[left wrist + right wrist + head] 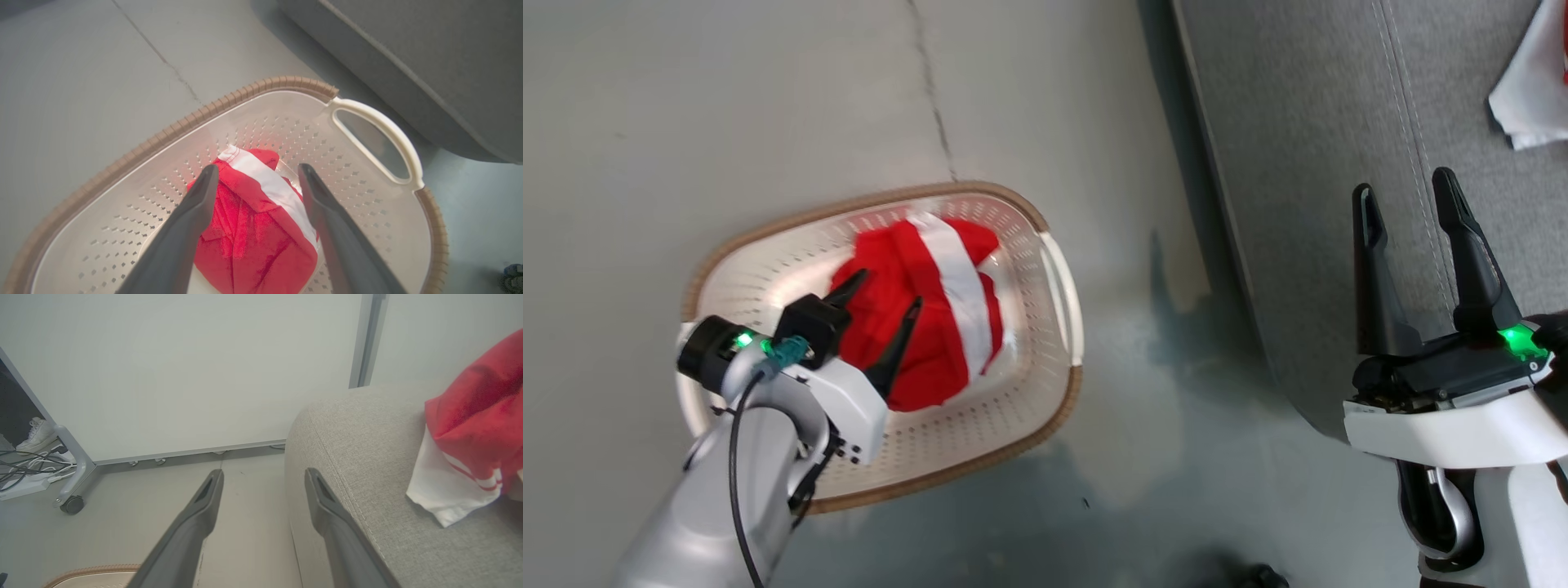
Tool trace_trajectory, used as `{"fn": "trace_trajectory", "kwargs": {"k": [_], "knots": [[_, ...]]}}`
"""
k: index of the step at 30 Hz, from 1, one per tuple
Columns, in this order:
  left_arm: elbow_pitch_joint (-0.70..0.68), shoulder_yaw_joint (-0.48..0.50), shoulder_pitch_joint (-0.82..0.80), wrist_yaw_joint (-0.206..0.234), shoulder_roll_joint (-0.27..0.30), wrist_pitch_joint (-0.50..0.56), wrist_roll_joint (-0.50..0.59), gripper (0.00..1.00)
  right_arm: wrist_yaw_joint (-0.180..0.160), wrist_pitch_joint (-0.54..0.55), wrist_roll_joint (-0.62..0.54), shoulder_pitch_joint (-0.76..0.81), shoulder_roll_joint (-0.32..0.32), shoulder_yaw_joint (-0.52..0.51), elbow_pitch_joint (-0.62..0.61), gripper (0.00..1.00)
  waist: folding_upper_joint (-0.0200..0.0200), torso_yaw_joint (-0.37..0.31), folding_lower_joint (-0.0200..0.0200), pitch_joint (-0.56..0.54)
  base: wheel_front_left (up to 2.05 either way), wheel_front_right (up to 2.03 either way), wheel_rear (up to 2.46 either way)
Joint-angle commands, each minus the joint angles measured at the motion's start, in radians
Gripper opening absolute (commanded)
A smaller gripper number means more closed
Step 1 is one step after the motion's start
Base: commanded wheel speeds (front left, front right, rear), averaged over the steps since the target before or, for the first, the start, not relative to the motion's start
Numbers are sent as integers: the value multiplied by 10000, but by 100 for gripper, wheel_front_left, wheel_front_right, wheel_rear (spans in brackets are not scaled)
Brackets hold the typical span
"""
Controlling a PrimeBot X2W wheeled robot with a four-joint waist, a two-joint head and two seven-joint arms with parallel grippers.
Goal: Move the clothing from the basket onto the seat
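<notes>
The clothing (923, 351) sits bunched in the basket (980, 189), at nine o'clock from the seat (1298, 122). It looks soft, light and limp, so pinch its raised middle. The left tool (889, 287) hangs spread over it; the right tool (1405, 183) gapes empty.

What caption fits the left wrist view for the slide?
Left gripper open over the red-and-white clothing in the basket, grey seat alongside.

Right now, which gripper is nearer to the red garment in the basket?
The left. The left gripper hangs open directly over the red garment in the basket. The right gripper is open over the sofa, well apart from the basket.
</notes>
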Motion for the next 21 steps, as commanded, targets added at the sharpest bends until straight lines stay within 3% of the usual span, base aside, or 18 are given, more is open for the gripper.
{"fn": "trace_trajectory", "kwargs": {"k": [1,12,13,19,20,21], "knots": [[324,-161,-366,-8,212,154,-187,100,17,-175,164,-177,-17,98,30,100,0,-920,0,1065,0,0,0],[2429,-872,-1614,-11,897,1315,-1081,100,17,-535,929,-334,-15,778,153,100,0,-2027,0,2221,0,0,0],[3181,-1121,-1985,-12,1118,1865,-1496,100,17,-526,1182,-282,-17,828,-117,100,0,-2305,0,2466,0,0,0],[4012,-1182,-2375,-12,1165,2525,-1964,100,17,-524,1248,-73,-19,818,-287,100,0,-2286,0,2554,0,0,0],[4099,-1223,-2391,-12,1134,2612,-2021,96,17,-522,1262,-66,-19,830,-301,100,0,-2288,0,2556,0,0,0],[4122,-1254,-2415,-12,1110,2612,-2077,42,17,-523,1268,-80,-17,846,-318,100,0,-2286,0,2561,0,0,0]]}}
